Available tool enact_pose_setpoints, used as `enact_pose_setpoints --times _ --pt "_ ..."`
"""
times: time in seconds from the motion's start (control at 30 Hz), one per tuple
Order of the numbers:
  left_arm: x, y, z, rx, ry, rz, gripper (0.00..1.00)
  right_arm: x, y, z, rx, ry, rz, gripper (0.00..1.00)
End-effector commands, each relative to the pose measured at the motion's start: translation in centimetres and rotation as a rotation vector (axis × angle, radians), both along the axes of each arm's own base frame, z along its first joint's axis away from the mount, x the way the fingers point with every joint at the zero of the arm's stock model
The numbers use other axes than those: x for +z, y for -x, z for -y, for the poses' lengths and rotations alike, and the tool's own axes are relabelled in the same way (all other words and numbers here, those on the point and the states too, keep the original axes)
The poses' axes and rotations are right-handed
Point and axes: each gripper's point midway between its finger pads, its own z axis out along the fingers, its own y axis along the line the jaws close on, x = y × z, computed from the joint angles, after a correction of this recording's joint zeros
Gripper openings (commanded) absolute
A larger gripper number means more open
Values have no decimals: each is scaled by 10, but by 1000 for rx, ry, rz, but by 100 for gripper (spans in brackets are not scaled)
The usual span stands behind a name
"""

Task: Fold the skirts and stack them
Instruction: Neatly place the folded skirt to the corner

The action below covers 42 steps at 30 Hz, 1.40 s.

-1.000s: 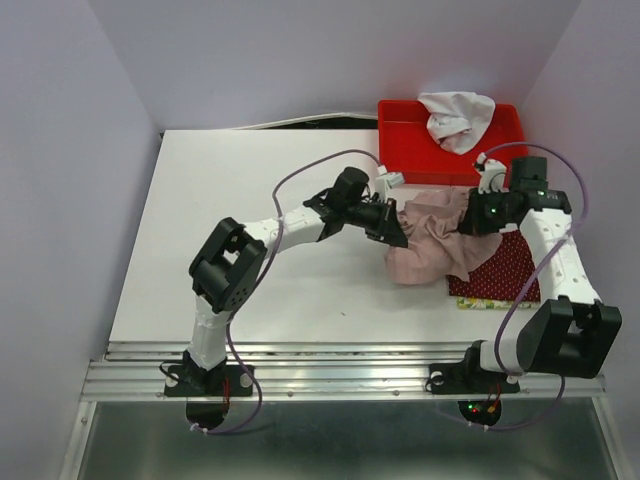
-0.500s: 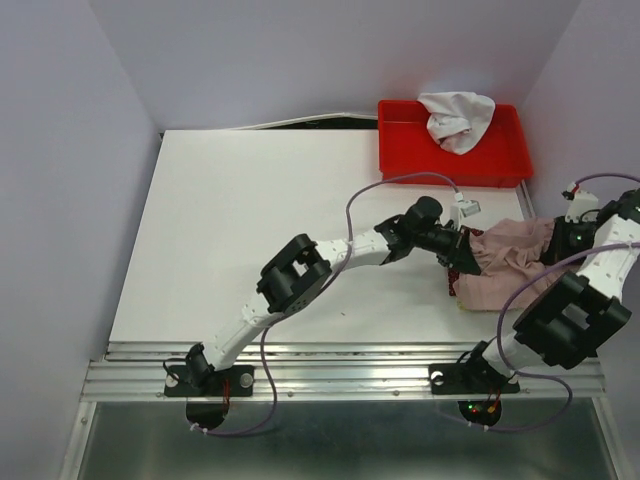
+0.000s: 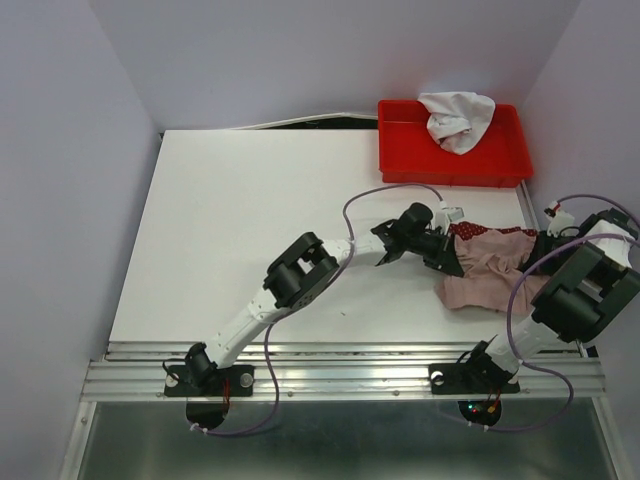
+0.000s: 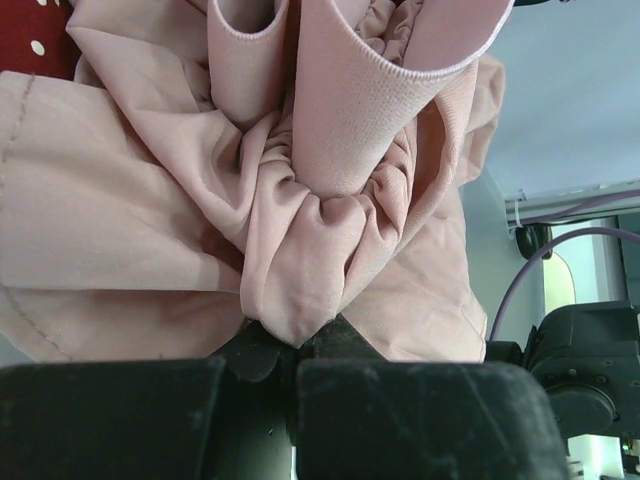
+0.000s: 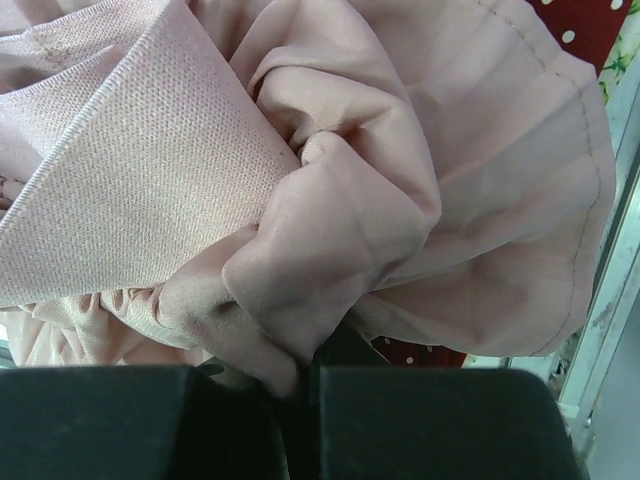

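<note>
The left claw (image 3: 449,257) is closed on a fold of the dusty-pink pleated cloth skirt (image 3: 492,277). In the left wrist view the gathered cloth is pinched between the two black fingers of this claw (image 4: 296,348), and the wide elastic waistband stands up in loops just in front of it. The right claw (image 3: 546,244) is also closed on the same skirt, at the opposite side. In its wrist view a bunch of pink cloth is squeezed between the fingers (image 5: 304,372).

The pink skirt hangs and lies crumpled between the two claws, at the right part of the white table (image 3: 250,230). Under it and behind it, on the far side of both claws, lies the dark red cloth skirt with small white dots (image 3: 482,231). It shows at the upper left corner of the left wrist view (image 4: 35,30) and beyond the pink hem in the right wrist view (image 5: 585,18). A narrow strip of yellow-green patterned cloth (image 5: 626,60) is seen beside it.

Well beyond the claws, at the far edge of the table, stands a red plastic tray (image 3: 400,150) with a white crumpled cloth (image 3: 456,117) in it.
</note>
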Motion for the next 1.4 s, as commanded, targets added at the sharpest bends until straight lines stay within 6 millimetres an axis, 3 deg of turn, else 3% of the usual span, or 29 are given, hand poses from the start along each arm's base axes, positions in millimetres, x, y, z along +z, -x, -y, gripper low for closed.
enact_pose_setpoints --times 0.0,0.17,0.33,0.43,0.47,0.6,0.73,0.77,0.87,0.9,1.03,1.13,1.17,1.23,1.27,1.3,1.33,1.37 --pt "79 -14 0 -1 145 129 2 29 -36 32 -18 120 161 1" --pt "121 -15 -6 0 223 182 0 62 -42 29 12 124 219 1" --pt "142 -23 -12 23 257 216 0 86 -52 28 6 125 287 1" --pt "132 -37 -13 48 241 208 0 69 -55 33 -10 105 258 1" --pt "117 -41 -12 54 219 184 0 54 -55 37 -16 97 225 1" --pt "79 -44 -12 55 164 153 0 23 -51 42 -26 90 166 1" --pt "62 -45 -11 57 143 143 5 2 -57 38 -35 71 141 6" --pt "60 -44 -11 54 139 140 7 -1 -57 39 -41 71 137 9" --pt "56 -44 -13 53 131 135 22 -8 -64 37 -44 70 120 32" --pt "55 -44 -14 58 123 136 34 -6 -67 39 -58 70 124 38" --pt "73 -49 -22 77 125 163 54 7 -76 41 -63 81 146 57" --pt "94 -54 -32 90 125 203 62 30 -83 46 -77 101 184 70" --pt "112 -56 -37 96 140 238 65 41 -86 46 -79 99 200 77" --pt "112 -62 -52 129 109 238 69 61 -89 44 -88 100 234 88" --pt "118 -66 -58 143 107 249 76 71 -91 42 -87 96 255 96" --pt "129 -67 -69 162 101 278 84 88 -93 42 -87 109 286 98" --pt "132 -74 -78 180 91 295 85 97 -97 37 -81 103 306 100" --pt "152 -75 -85 193 107 329 92 105 -96 35 -77 103 316 100"
